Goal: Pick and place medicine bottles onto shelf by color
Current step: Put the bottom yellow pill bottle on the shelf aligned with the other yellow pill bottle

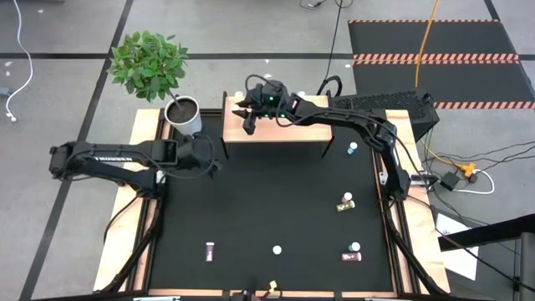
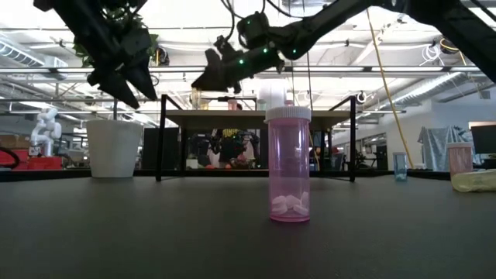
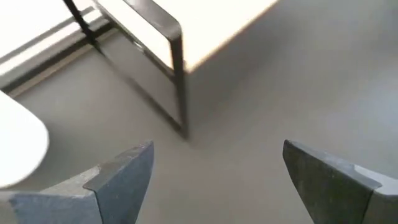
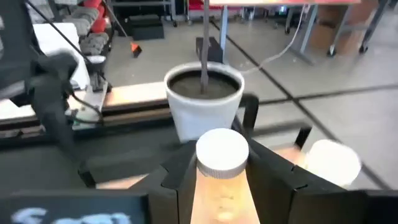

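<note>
My right gripper hangs over the left part of the light wooden shelf, shut on a medicine bottle with a white cap and a pale yellow-orange body. Another white-capped bottle stands on the shelf beside it. My left gripper is open with nothing between its fingers, above the mat by the shelf's near left leg. A pink bottle stands upright on its base mid-table. Other bottles rest scattered on the black mat. My right gripper pinches the bottle's body just below the white cap between its two fingers. The fingers reach nearly level from the table's right toward its left. The bottle is upright across them, with the cap on top, lifted clear above the shelf top.
A white pot with a green plant stands off the shelf's left end, close to both grippers. The shelf stands on thin dark legs at the mat's far edge. The near half of the mat has room between the scattered bottles.
</note>
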Available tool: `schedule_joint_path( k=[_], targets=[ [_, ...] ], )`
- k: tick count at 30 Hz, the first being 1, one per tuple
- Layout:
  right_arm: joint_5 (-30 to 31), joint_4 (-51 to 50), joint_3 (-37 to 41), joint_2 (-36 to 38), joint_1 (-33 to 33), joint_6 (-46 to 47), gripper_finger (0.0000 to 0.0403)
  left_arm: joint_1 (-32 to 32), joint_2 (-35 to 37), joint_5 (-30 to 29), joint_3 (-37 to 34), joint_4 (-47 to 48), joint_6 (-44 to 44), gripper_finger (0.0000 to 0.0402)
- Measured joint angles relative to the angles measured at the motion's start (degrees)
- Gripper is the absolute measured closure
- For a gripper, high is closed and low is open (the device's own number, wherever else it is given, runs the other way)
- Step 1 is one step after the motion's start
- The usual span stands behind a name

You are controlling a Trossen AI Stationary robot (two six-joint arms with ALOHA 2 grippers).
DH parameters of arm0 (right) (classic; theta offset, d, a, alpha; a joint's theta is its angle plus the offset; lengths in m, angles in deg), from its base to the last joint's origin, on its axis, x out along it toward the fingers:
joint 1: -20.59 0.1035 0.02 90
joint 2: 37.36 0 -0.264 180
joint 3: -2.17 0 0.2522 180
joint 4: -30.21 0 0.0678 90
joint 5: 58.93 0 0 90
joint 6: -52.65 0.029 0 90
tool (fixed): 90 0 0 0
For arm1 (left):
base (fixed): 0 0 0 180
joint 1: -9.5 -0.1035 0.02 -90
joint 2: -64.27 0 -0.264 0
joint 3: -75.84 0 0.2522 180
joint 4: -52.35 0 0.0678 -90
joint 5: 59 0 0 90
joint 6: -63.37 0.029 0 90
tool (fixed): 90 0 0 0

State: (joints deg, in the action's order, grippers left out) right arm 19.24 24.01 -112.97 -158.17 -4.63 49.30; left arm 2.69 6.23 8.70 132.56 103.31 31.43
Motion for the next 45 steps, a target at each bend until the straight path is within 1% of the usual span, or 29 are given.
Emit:
schedule_joint_path(
  k=[4,7,10,14,17,25,29,32,35,45],
  targets=[
    [0.95,-0.04,-0.02,-0.98,-0.64,1.30,0.0286,-4.14,0.00,1.64,0.00,-0.70,2.20,0.0046],
    [2.99,-0.51,-0.02,-0.93,-1.11,1.34,0.0286,-6.46,0.00,4.49,0.00,-0.88,3.35,0.0046],
    [2.89,-1.24,0.00,-1.05,-1.82,1.31,0.0286,-7.98,0.00,7.40,0.00,-0.88,5.04,0.0046],
    [2.15,-2.52,-0.02,-0.94,-2.48,1.44,0.0286,-8.90,0.00,8.34,0.00,-0.91,6.02,0.0046],
    [-0.36,-2.66,-0.03,-0.94,-2.57,2.18,0.0286,-9.55,0.00,8.39,0.00,-0.93,6.89,0.0046],
    [-0.44,-2.37,-0.02,-0.94,-2.46,2.69,0.0286,-11.04,0.00,8.41,0.00,-0.95,7.70,0.0046],
    [-0.46,-2.50,-0.02,-0.94,-2.46,4.32,0.0285,-12.19,0.00,10.60,0.00,-0.97,7.45,0.0046],
    [-1.90,-2.58,-0.02,-0.94,-2.59,5.75,0.0274,-12.85,0.00,12.13,0.00,-0.97,7.18,0.0046],
    [-1.97,-2.98,-0.01,-0.95,-2.60,6.36,0.0257,-13.16,0.00,12.96,-0.02,-0.99,7.16,0.0046],
    [-1.99,-2.34,0.07,-0.77,-2.60,7.05,0.0200,-13.14,0.00,13.07,-0.02,-0.99,7.23,0.0046]
  ],
)
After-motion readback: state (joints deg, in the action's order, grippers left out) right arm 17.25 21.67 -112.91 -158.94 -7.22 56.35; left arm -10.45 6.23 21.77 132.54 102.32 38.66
